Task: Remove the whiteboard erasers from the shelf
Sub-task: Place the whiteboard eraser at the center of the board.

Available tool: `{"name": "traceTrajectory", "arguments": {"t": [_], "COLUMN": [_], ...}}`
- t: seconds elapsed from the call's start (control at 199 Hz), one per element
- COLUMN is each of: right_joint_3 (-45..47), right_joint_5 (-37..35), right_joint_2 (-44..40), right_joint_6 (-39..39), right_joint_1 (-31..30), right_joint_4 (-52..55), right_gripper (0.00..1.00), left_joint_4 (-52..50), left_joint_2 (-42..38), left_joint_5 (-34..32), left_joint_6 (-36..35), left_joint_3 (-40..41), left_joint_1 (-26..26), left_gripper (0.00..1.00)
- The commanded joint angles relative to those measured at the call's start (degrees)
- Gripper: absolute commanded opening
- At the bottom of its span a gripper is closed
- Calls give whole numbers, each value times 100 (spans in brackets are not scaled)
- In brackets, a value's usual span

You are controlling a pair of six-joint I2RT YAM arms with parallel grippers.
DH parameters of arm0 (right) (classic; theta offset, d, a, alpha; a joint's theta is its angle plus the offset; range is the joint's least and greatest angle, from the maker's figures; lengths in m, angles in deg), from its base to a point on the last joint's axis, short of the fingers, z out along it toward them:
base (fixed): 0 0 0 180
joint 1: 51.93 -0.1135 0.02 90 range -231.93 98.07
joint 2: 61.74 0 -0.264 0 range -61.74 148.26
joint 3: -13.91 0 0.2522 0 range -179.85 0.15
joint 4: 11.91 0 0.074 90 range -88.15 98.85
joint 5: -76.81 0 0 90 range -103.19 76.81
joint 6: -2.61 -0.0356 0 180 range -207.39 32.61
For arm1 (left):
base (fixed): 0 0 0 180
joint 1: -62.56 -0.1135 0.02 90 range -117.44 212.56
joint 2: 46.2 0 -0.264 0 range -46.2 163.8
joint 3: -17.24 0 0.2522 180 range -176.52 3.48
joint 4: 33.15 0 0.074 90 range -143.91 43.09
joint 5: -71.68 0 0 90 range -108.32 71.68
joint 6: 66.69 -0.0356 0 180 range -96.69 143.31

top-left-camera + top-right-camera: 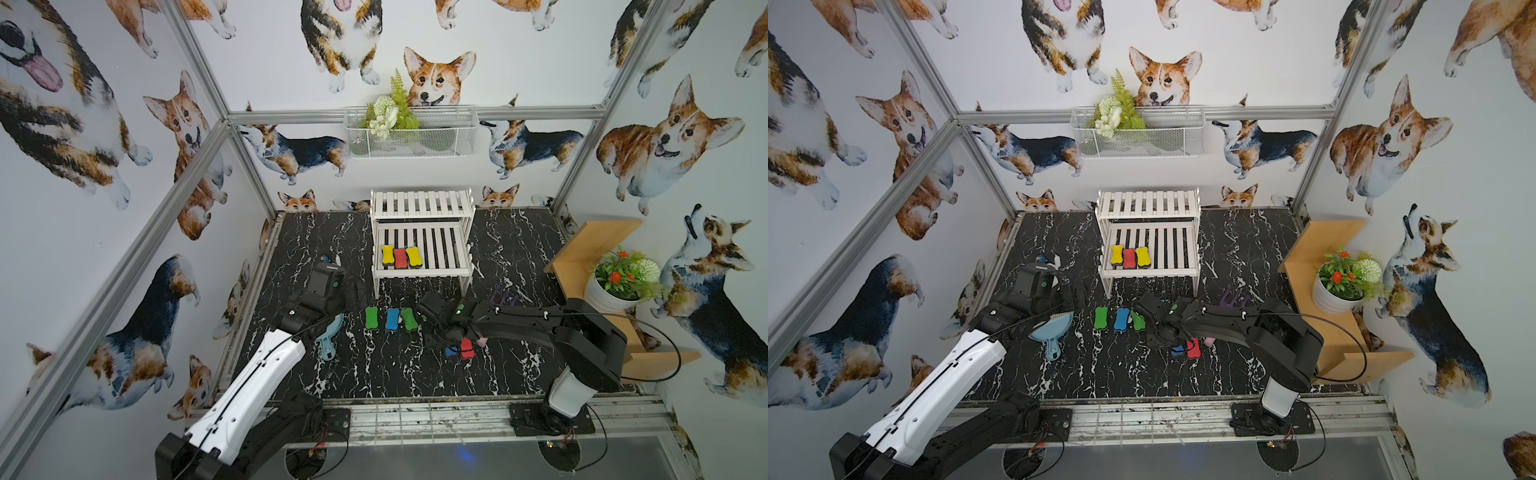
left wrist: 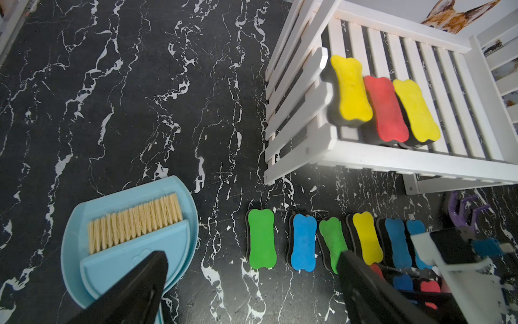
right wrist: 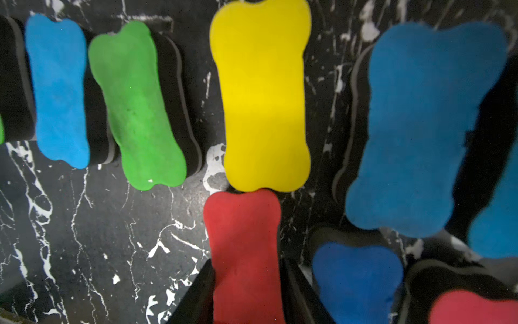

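The white shelf (image 1: 422, 270) (image 2: 392, 162) stands at the back middle. Its lower tier holds three whiteboard erasers side by side: yellow (image 1: 387, 254) (image 2: 351, 88), red (image 1: 400, 258) (image 2: 385, 109) and yellow (image 1: 414, 257) (image 2: 416, 110). The top tier is bare. Several erasers lie on the floor in front, among them green (image 1: 371, 318), blue (image 1: 392, 319) and green (image 1: 409, 319). My right gripper (image 3: 246, 263) (image 1: 434, 334) points down with its jaws against the sides of a red eraser (image 3: 244, 238) lying below a yellow one (image 3: 262, 98). My left gripper (image 2: 253, 261) (image 1: 356, 292) hangs open over the floor, holding nothing.
A light blue dustpan (image 2: 173, 196) (image 1: 330, 340) with a brush lies at the left. A purple rake (image 1: 503, 297) lies right of the shelf. A tan wooden stand (image 1: 590, 245) carries a potted plant (image 1: 619, 278) at the right. A wire basket (image 1: 411, 133) hangs on the back wall.
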Motion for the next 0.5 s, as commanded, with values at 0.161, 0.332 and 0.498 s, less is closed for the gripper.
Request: {"name": "traceTrajectory", "arguments": {"t": [0.161,0.332,0.498], "right_joint_3": [-317,-249,357], "right_joint_5": [-415,-931,-1253], "right_joint_2": [-272,-1281,-2301], "right_joint_6": [171,262,387], "right_joint_1": [-56,-56,-1], "right_joint_4": [450,110,-638], "right_gripper": [54,54,52], "left_joint_4": [-6,3,242], "left_joint_2": [-40,2,197], "left_joint_5": [124,284,801], "left_joint_6": [-39,-102,-52], "left_joint_3": [-38,-204,-511], "left_joint_1": [-6,-7,35], "left_gripper": [99,100,99]}}
